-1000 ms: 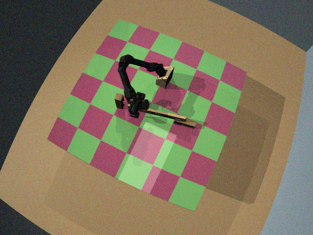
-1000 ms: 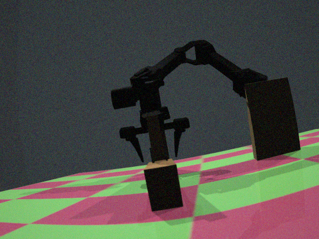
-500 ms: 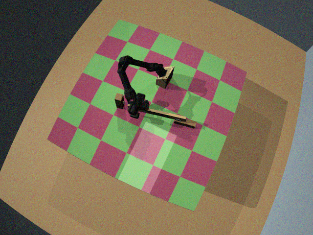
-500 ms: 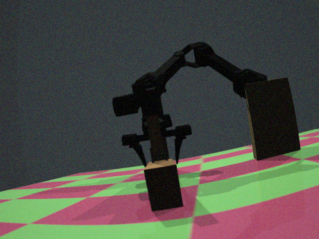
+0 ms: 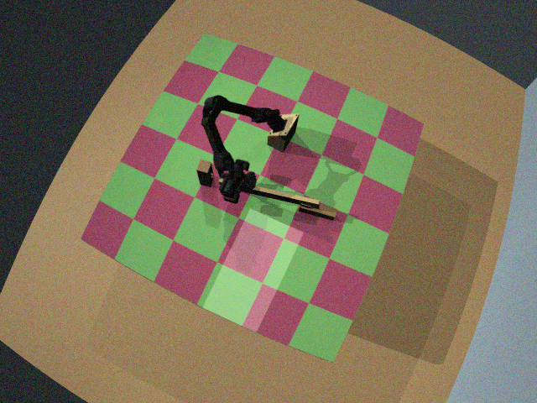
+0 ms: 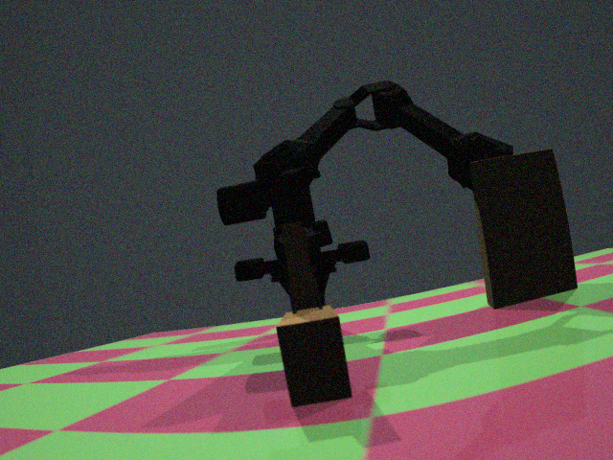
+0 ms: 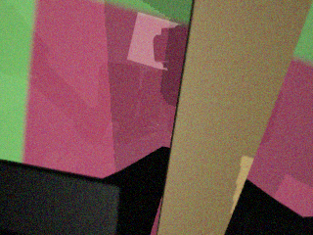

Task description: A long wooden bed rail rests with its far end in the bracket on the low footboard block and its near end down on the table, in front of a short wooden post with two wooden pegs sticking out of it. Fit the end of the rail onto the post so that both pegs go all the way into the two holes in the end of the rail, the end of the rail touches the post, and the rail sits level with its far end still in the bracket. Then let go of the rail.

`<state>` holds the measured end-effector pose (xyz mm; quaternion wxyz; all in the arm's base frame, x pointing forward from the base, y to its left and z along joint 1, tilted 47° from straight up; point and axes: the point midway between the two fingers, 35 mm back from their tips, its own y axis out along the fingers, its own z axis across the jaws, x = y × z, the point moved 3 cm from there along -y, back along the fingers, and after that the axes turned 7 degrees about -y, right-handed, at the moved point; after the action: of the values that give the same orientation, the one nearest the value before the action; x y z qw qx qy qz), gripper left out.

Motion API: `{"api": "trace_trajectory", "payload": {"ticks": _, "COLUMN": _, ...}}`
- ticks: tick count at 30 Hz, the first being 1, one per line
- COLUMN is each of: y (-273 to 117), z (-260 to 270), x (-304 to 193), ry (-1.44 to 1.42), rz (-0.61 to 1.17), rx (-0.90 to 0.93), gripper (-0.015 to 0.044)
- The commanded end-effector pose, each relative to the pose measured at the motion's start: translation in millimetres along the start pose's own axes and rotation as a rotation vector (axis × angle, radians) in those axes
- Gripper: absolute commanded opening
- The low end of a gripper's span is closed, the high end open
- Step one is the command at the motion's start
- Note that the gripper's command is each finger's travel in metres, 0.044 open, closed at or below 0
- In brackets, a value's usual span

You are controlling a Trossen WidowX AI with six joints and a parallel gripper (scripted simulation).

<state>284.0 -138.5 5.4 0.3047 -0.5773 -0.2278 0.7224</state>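
Note:
The long rail [image 5: 284, 196] [image 6: 302, 267] [image 7: 230, 88] has its far end at the bracket on the low footboard block [image 5: 323, 212] [image 6: 316, 361]. Its near end lies beside the short wooden post [image 5: 205, 173], largely covered by the arm; its height and the pegs cannot be made out. My gripper [image 5: 235, 186] [image 6: 307, 303] [image 7: 186, 159] points down over the rail near the post end. In the wrist view its dark fingers press in on both sides of the rail, so it is shut on the rail. In the exterior view the rail's end partly covers the fingers.
The arm's base stands on a wooden block [image 5: 279, 140] [image 6: 524, 227] beside the rail, and the arm arches from it to the gripper. The checkered mat [image 5: 182, 225] [image 6: 99, 405] lies under everything. Shadows and a bright light patch fall across it.

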Motion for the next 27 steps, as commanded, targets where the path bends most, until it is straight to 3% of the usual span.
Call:
{"api": "trace_trajectory", "payload": {"ticks": 1, "y": 0.4, "z": 0.0, "x": -0.3, "ry": -0.002, "rz": 0.005, "rx": 0.001, "gripper": 0.0039}}
{"api": "trace_trajectory", "payload": {"ticks": 4, "y": 0.4, "z": 0.0, "x": -0.3, "ry": -0.002, "rz": 0.005, "rx": 0.001, "gripper": 0.0}}
{"api": "trace_trajectory", "payload": {"ticks": 27, "y": -5.7, "z": -0.3, "x": 0.3, "ry": -0.002, "rz": 0.004, "rx": 0.0, "gripper": 0.0}}
